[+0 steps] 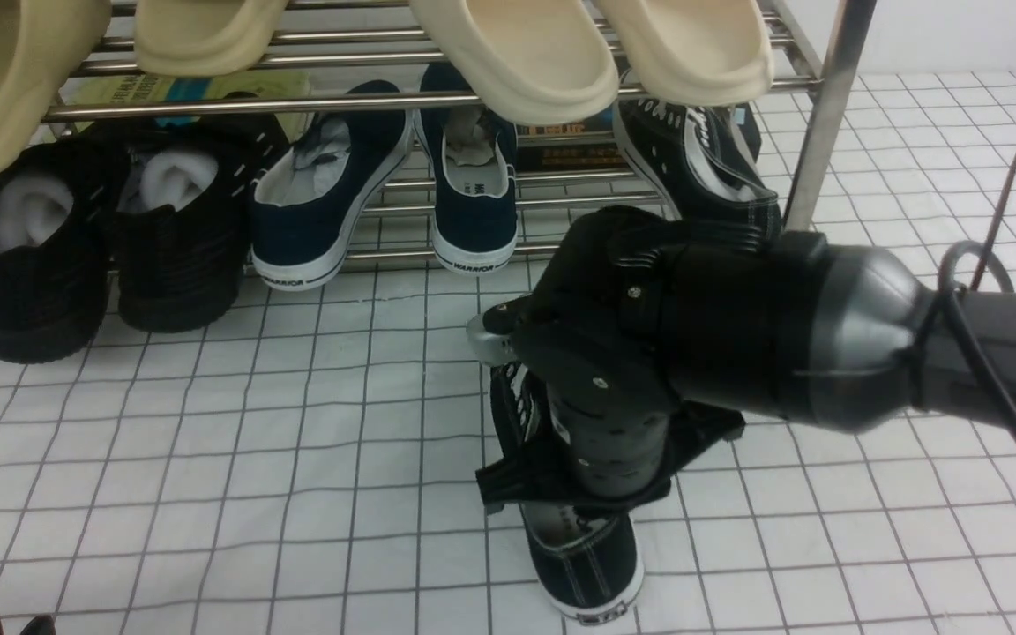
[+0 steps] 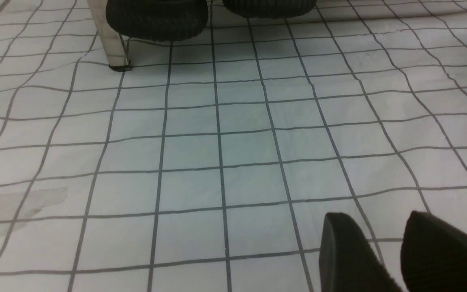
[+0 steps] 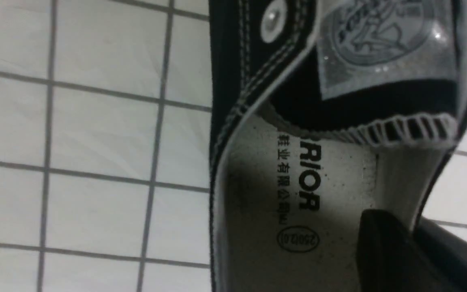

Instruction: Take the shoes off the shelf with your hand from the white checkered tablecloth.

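Right in front of the shoe rack (image 1: pixel 235 107), the black shoe (image 3: pixel 298 182) sits on the checkered cloth (image 1: pixel 208 423). "RRIOR" shows inside. The right claw (image 3: pixel 410 227) pinches its side.

The front view looks forward and down from between the arms, facing the rack (image 1: pixel 803 141) from behind the grippers. The left wrist view looks forward and down past the left gripper (image 2: pixel 373 243), low over the cloth (image 2: pixel 193 150) beyond it. The right wrist view looks down past the right gripper (image 3: pixel 408 235), very close to the sneaker (image 3: pixel 298 194) at its fingers. Front and right wrist views share that sneaker; all three share cloth.
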Available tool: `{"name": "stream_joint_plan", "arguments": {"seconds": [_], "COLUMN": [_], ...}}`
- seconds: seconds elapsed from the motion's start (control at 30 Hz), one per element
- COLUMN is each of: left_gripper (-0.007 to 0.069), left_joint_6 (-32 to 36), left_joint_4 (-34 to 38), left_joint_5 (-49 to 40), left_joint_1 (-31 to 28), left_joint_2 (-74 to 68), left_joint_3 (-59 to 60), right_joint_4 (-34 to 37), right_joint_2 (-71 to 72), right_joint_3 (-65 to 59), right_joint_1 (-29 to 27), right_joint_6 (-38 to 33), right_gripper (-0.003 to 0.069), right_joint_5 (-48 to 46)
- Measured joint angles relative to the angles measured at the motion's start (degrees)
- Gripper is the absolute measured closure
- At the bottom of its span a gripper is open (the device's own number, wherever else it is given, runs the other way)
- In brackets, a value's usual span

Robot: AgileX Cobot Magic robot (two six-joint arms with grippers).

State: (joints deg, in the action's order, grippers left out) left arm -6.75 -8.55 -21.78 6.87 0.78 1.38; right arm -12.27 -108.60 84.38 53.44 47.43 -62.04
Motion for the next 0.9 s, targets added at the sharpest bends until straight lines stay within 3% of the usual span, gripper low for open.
{"name": "stream_joint_plan", "arguments": {"seconds": [0.07, 0.2, 0.23, 0.3, 0.37, 0.43, 0.53, 0.57, 0.63, 0.87, 0.9], "left_gripper": [0.0384, 0.0384, 0.0384, 0.0384, 0.0384, 0.0384, 0.0384, 0.0384, 0.0384, 0.0384, 0.0384], "left_joint_6": [0.0, 0.0, 0.0, 0.0, 0.0, 0.0, 0.0, 0.0, 0.0, 0.0, 0.0], "left_joint_4": [0.0, 0.0, 0.0, 0.0, 0.0, 0.0, 0.0, 0.0, 0.0, 0.0, 0.0], "left_joint_5": [0.0, 0.0, 0.0, 0.0, 0.0, 0.0, 0.0, 0.0, 0.0, 0.0, 0.0], "left_joint_1": [0.0, 0.0, 0.0, 0.0, 0.0, 0.0, 0.0, 0.0, 0.0, 0.0, 0.0], "left_joint_2": [0.0, 0.0, 0.0, 0.0, 0.0, 0.0, 0.0, 0.0, 0.0, 0.0, 0.0], "left_joint_3": [0.0, 0.0, 0.0, 0.0, 0.0, 0.0, 0.0, 0.0, 0.0, 0.0, 0.0], "right_joint_4": [0.3, 0.7, 0.7, 0.7, 1.0, 2.6, 5.6, 5.8, 5.6, 5.3, 4.9], "right_joint_2": [0.0, 0.0, 0.0, 0.0, 0.0, 0.0, 0.0, 0.0, 0.0, 0.0, 0.0], "right_joint_3": [0.0, 1.5, 1.5, 5.1, 8.1, 11.8, 16.0, 17.1, 17.8, 17.8, 17.8], "right_joint_1": [0.0, 0.0, 0.0, -0.1, -0.7, -2.1, -6.2, -8.3, -12.1, -20.1, -21.1], "right_joint_6": [0.0, -1.2, -1.2, -6.0, -10.3, -15.7, -20.8, -22.0, -23.0, -27.1, -29.5], "right_gripper": [0.0569, 0.0403, 0.0395, 0.0317, 0.0307, 0.0343, 0.0484, 0.0575, 0.0658, 0.0649, 0.0606], "right_joint_5": [0.3, -1.8, -2.1, -6.5, -7.4, -7.7, -7.8, -7.8, -8.0, -6.2, -3.4]}}
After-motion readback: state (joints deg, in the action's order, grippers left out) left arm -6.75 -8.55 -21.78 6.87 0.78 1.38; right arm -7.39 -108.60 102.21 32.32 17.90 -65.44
